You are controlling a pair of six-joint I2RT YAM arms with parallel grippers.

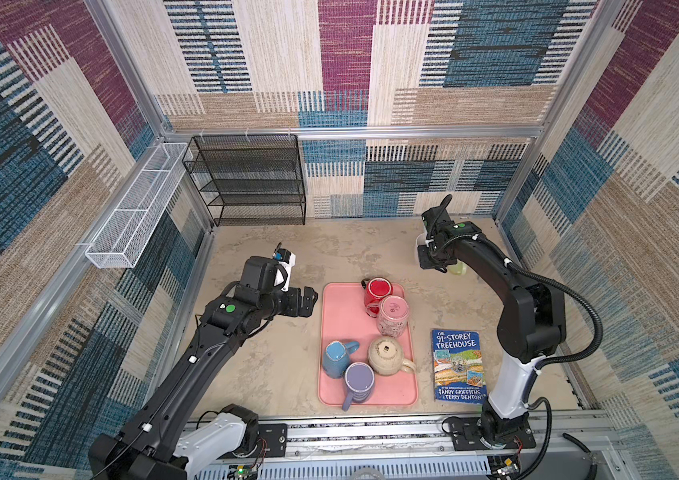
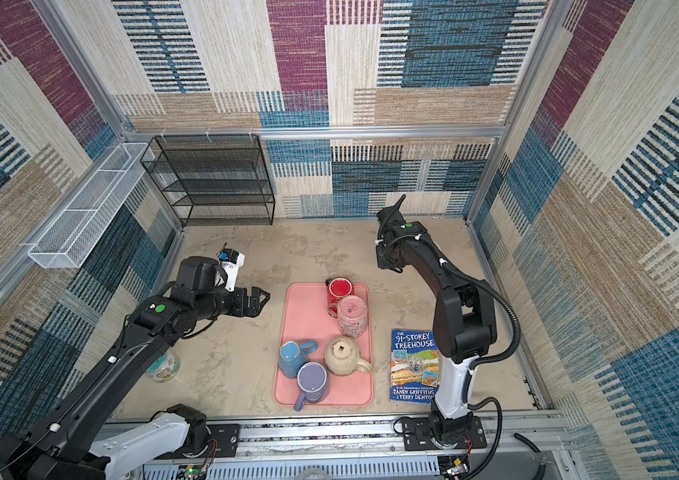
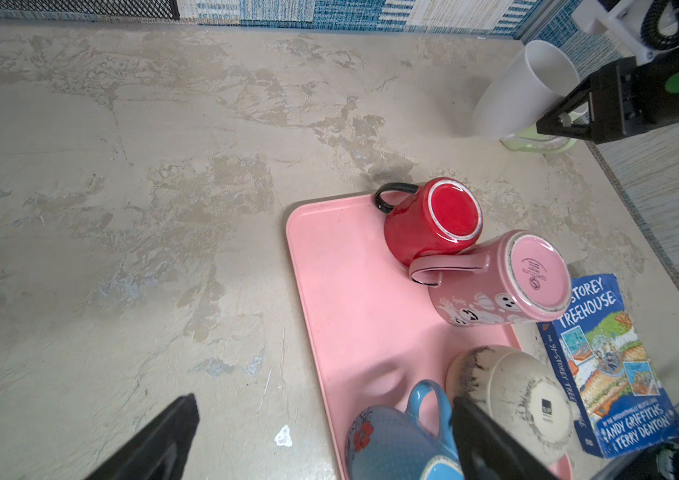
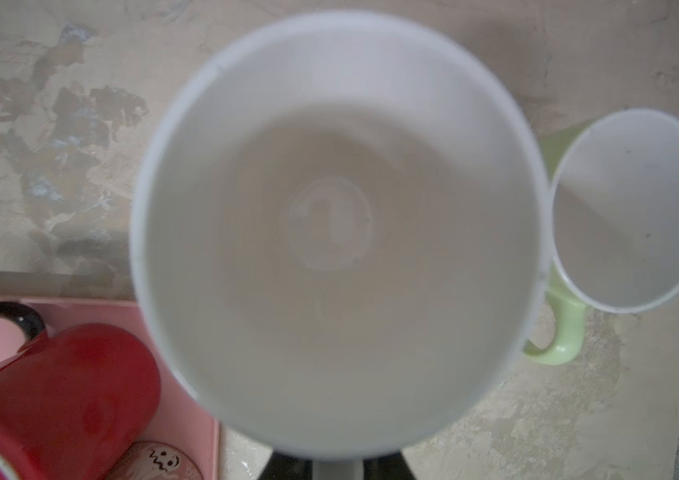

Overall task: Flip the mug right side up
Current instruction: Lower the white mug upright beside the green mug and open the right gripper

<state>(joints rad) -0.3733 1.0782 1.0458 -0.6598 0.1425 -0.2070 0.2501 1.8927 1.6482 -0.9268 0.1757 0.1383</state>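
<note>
In both top views our left gripper gapes empty, left of the tray. Left wrist view: the white mug sits far right, at our right gripper. Right wrist view: we pinch its handle, mouth up.

Five mugs on tray, book right of tray

the beige tabletop carries a pink tray near centre, with a book flat just beside it. a black mesh rack stands at the rear left, a green mug at the rear right.
</note>
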